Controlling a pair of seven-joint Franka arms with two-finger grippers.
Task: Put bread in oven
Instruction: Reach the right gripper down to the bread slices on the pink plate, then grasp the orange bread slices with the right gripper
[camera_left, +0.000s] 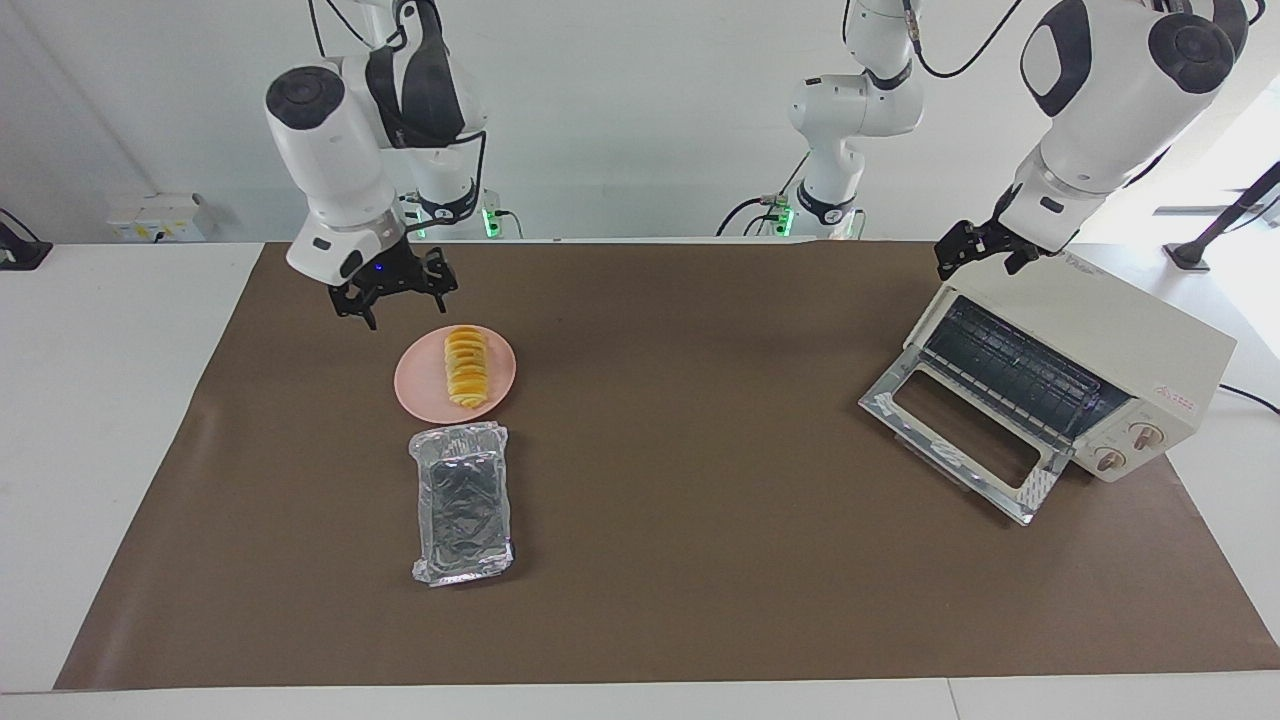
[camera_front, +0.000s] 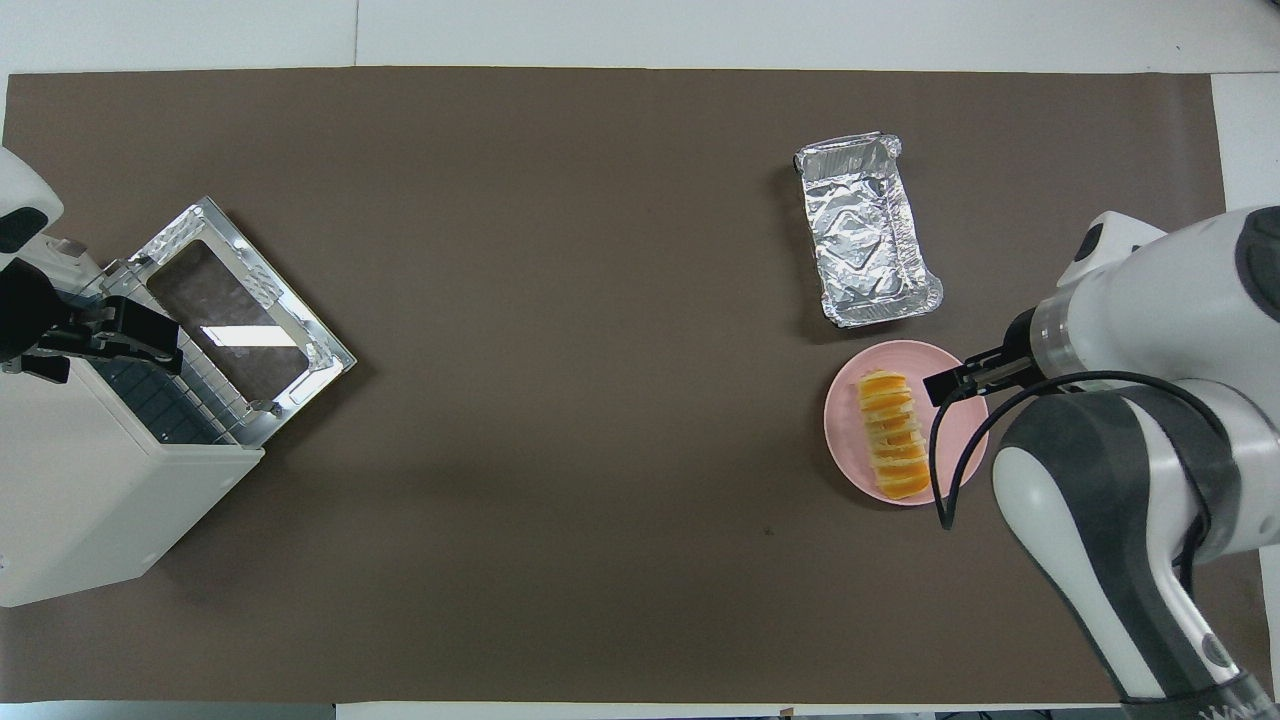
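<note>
While my right gripper (camera_left: 393, 297) hangs open in the facing view, over the brown mat just beside the round pink plate (camera_left: 418, 385), the long golden ridged bread (camera_left: 465, 368) lies on that plate, and I am not touching it yet. I think I should come down over the middle of the loaf and squeeze its long sides softly, so it does not squash or roll. My left gripper (camera_left: 985, 247) waits open over the top of the cream-white boxy oven (camera_left: 1120, 350), whose glass door lies dropped open. A crinkled silver foil tray (camera_left: 462, 502) sits farther from me than the plate.

From the overhead view, my right gripper (camera_front: 958, 380) covers the plate's edge (camera_front: 850, 460) beside the bread (camera_front: 893, 434). That looks like touching, but only the facing view shows the gap. My big arm hides some mat here.
</note>
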